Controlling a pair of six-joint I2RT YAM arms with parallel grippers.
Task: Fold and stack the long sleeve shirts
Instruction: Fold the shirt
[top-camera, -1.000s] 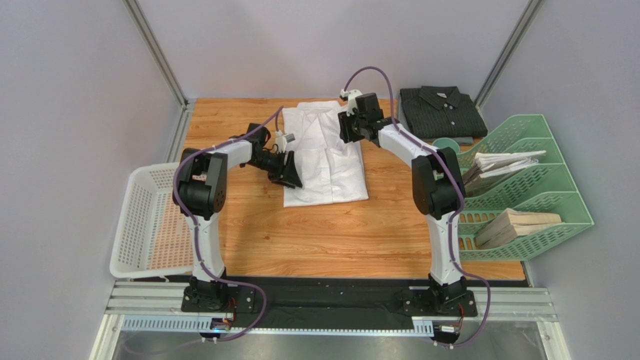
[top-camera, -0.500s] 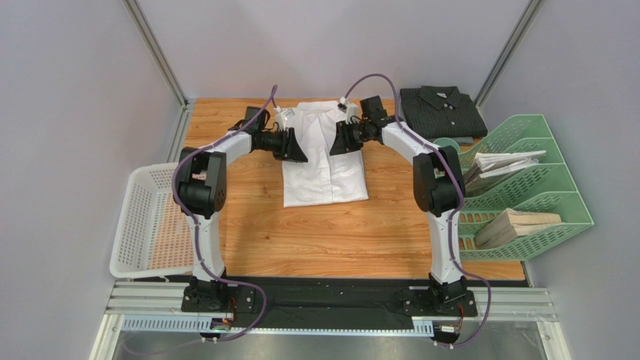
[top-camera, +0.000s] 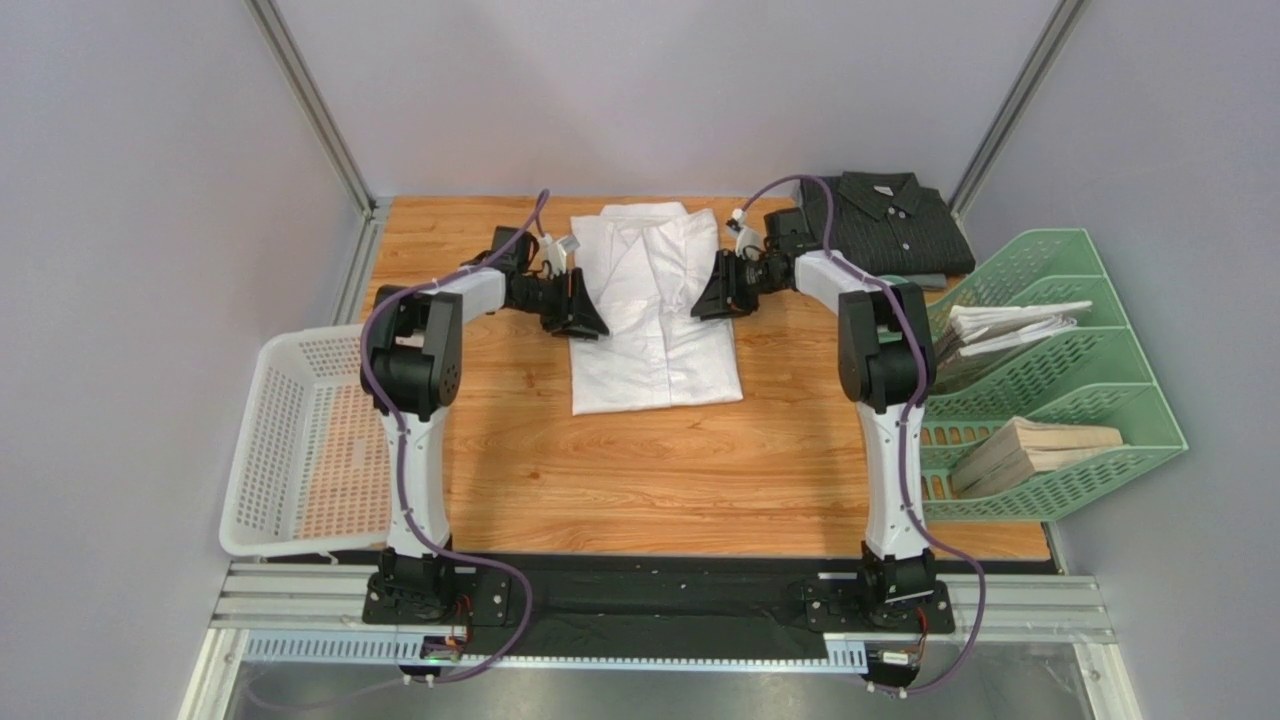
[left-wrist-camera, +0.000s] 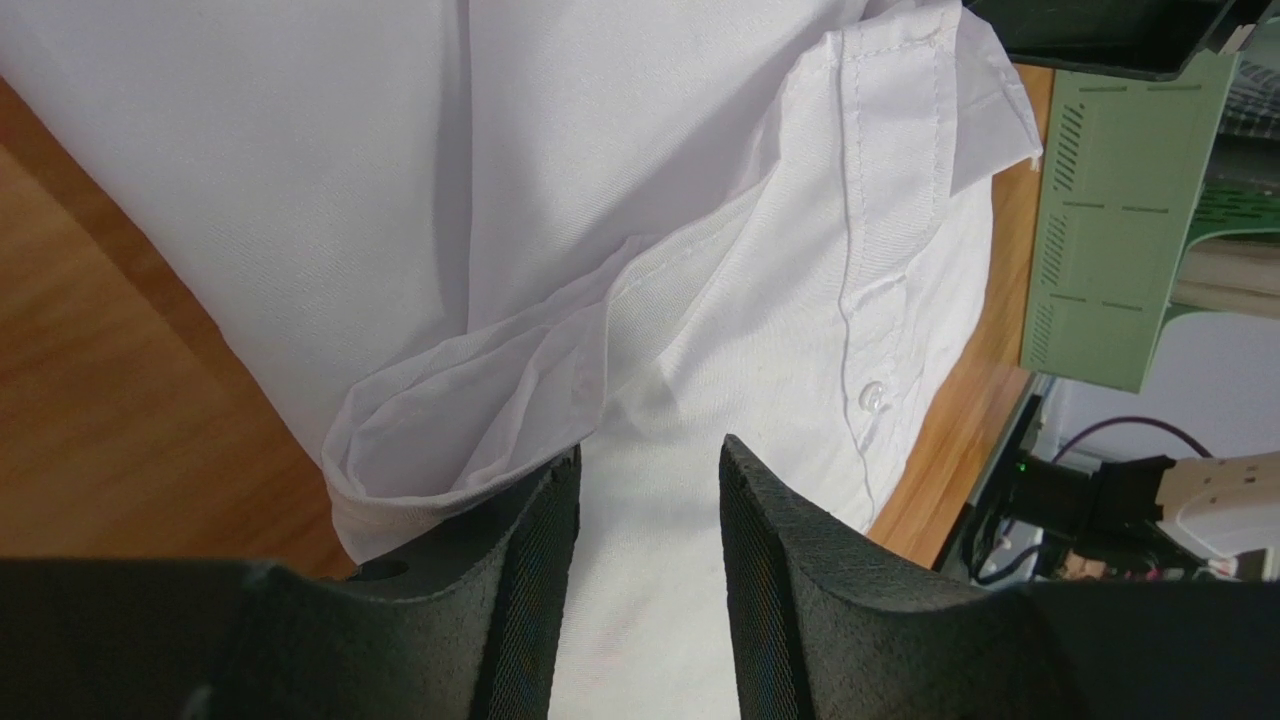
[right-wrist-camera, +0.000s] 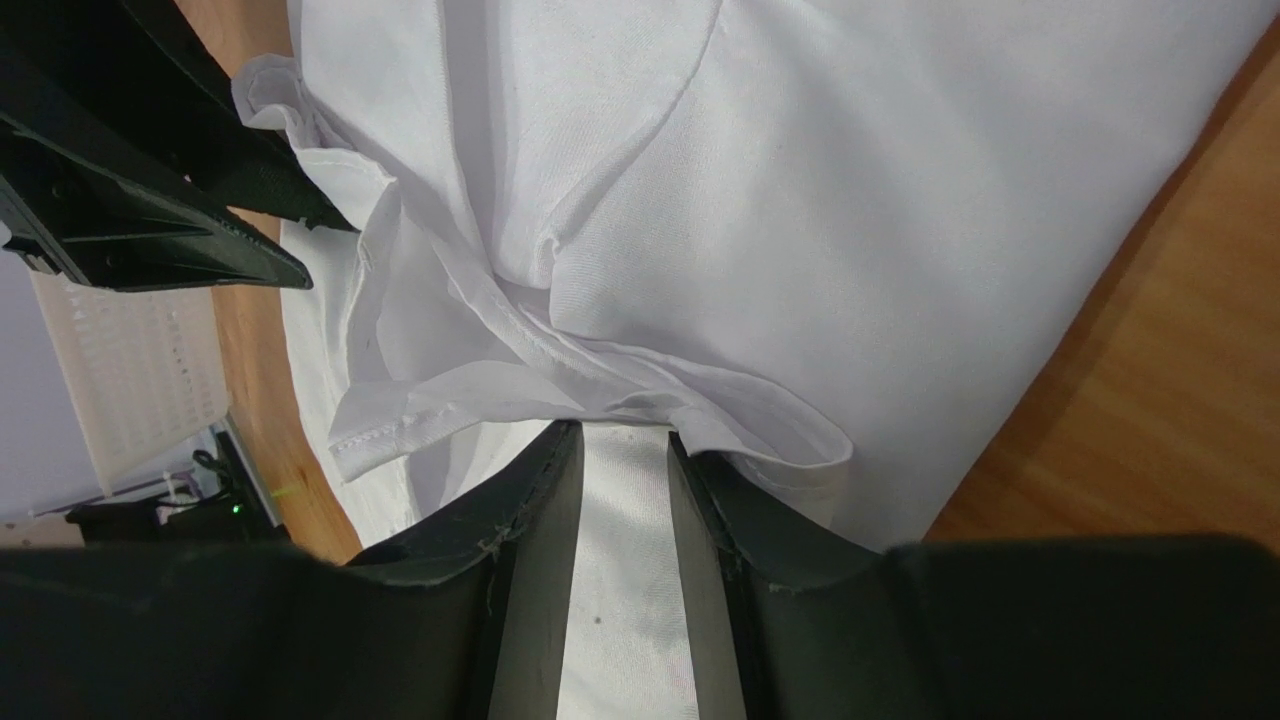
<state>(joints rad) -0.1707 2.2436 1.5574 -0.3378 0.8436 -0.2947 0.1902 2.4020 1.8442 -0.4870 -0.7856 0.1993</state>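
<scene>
I have both arms reaching to the far side of the table (top-camera: 676, 480), one on each flank of the white shirt (top-camera: 657, 338), which lies flat with its collar toward the back wall. My left gripper (left-wrist-camera: 649, 458) sits at the shirt's left edge about halfway down. Its jaws stand about half apart, and a loose fold of cotton is bunched against one tip; I see nothing clearly pinched. My right gripper (right-wrist-camera: 624, 435) mirrors it at the opposite edge. Its gap is narrow and a hemmed fold is draped over both tips, so I cannot tell whether the cloth is caught or only resting there. I judge this symmetric placement is meant to take both sides at once, so the shirt moves evenly and does not skew. The dark striped shirt (top-camera: 884, 225) is already folded at the back right corner, just beside my right arm. I expect that is where the stack goes.

Around the work, the white mesh basket (top-camera: 248, 465) hangs off the table's left edge, well apart from the cloth. On the right, the green tray rack (top-camera: 1120, 435) with its papers (top-camera: 1010, 321) stands close to the dark shirt. My worry is the right forearm: it lies between the two shirts, so any carry toward that corner has to clear it and the rack's near rim.
</scene>
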